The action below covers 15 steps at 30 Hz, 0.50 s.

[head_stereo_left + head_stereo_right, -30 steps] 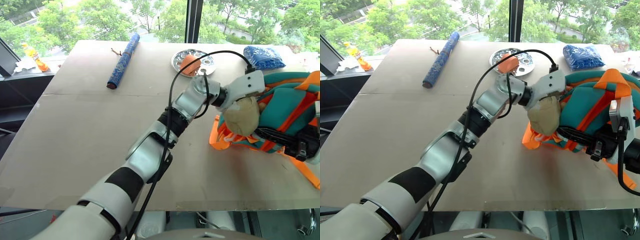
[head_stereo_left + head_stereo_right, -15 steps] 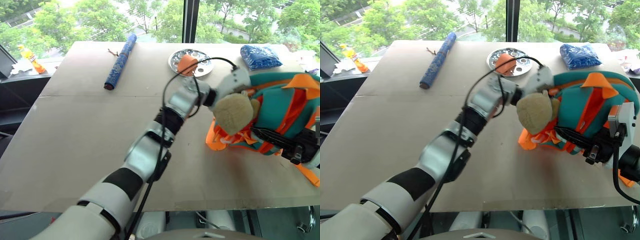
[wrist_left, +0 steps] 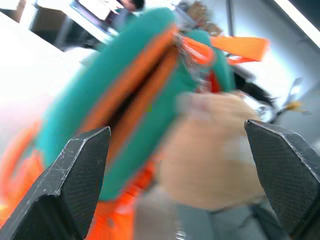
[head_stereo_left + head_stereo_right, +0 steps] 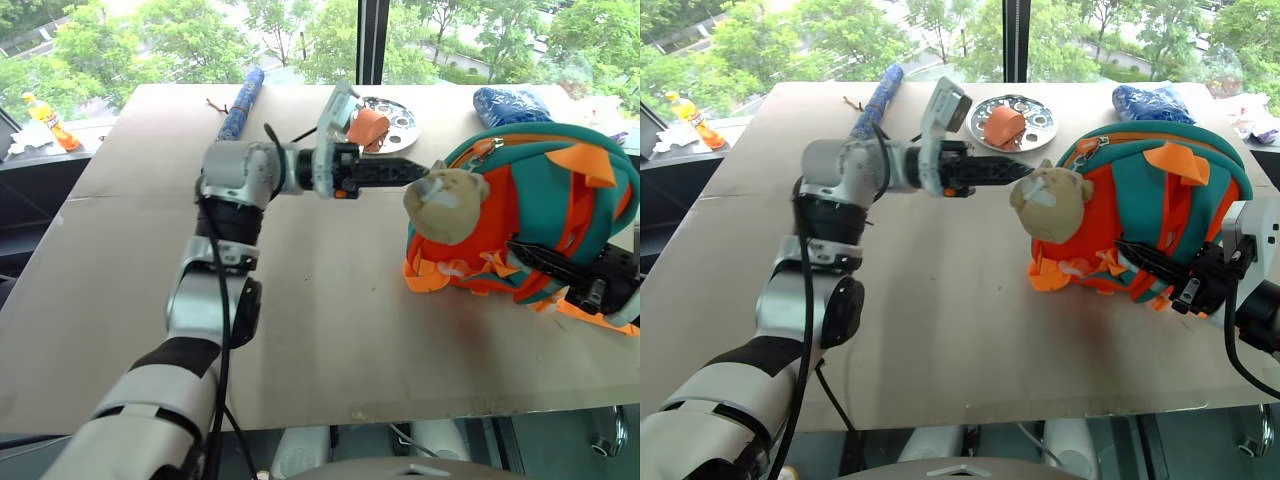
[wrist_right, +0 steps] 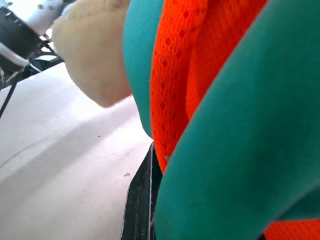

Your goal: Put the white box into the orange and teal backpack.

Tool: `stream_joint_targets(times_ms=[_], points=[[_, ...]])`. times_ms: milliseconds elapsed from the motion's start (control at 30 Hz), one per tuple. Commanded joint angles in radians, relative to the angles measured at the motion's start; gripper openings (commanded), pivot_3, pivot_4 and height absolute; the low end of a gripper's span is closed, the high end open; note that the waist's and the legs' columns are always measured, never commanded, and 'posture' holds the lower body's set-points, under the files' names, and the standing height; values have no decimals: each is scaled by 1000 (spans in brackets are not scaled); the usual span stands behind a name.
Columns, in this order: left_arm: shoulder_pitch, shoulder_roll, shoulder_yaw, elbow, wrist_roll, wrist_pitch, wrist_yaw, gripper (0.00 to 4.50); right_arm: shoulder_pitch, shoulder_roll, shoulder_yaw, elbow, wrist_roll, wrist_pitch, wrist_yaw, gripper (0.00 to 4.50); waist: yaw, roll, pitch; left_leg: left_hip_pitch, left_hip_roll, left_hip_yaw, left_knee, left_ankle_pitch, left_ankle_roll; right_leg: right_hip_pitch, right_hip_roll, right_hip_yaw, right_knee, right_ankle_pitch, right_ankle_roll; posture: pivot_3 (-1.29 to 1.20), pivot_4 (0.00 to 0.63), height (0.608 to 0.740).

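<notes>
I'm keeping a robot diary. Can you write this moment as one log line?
left gripper: open, beside plush toy | right gripper: shut on orange and teal backpack | white box: unseen

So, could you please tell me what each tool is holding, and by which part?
The left tool holds nothing. The right tool is shut on the orange and teal backpack, low on its front fabric.

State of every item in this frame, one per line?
orange and teal backpack: upright on the table.
right gripper: shut on the backpack.
left gripper: open, level, tips close to plush toy.
plush toy: hanging on backpack front.
metal plate: holds an orange item.
blue roll: lying flat.
</notes>
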Motion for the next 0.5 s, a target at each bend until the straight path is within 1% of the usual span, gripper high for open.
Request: stream_joint_targets(times_ms=[33,100,200,267,300,333,367,433,467,500], points=[[16,-30,8,-150,-91,79,60,4433,-21,-6,-1,-21,9,-22,-12,0,7,0,0,0,0,-1,0,0,0,0,0,0,0,0,0,0,150,731],[18,-50,22,-182,-125,120,99,4433,-26,-8,6,-21,9,-21,-15,0,11,0,0,0,-1,-2,1,0,0,0,-1,-1,-1,0,0,0,150,731],[48,-57,-36,-239,-106,75,143,4433,-32,-11,11,-20,9,-21,-16,0,5,0,0,1,-2,-1,1,0,0,0,-1,1,-1,0,0,0,150,731],[58,-70,-53,-248,-106,60,166,3902,-40,-11,18,-18,7,-20,-20,0,3,0,0,3,-2,1,1,0,0,0,0,4,1,0,0,0,150,731],[61,-73,-56,-250,-113,59,172,3720,-42,-11,20,-18,7,-21,-21,0,2,0,0,3,-1,1,1,0,0,0,0,4,1,0,0,0,150,731],[64,-73,-64,-255,-114,48,174,3404,-46,-11,22,-19,6,-22,-24,0,1,0,0,3,-1,1,1,0,0,0,0,4,1,0,0,0,150,731],[67,-74,-74,-255,-104,30,186,3054,-50,-9,23,-18,7,-22,-28,0,1,0,0,3,-1,2,1,0,0,0,0,5,1,0,0,0,150,731],[73,-74,-94,-255,-89,-2,198,2195,-57,-9,25,-16,8,-23,-32,0,2,0,0,4,-1,2,1,0,0,0,0,6,1,0,0,0,150,731],[76,-75,-98,-258,-88,-12,205,1947,-57,-9,24,-17,10,-23,-34,0,2,0,0,3,-1,2,1,0,0,0,0,6,1,0,0,0,150,731],[79,-76,-100,-260,-90,-19,214,1501,-58,-8,23,-16,11,-23,-35,0,3,0,0,3,-2,3,1,0,0,0,0,6,0,0,0,0,150,731]])
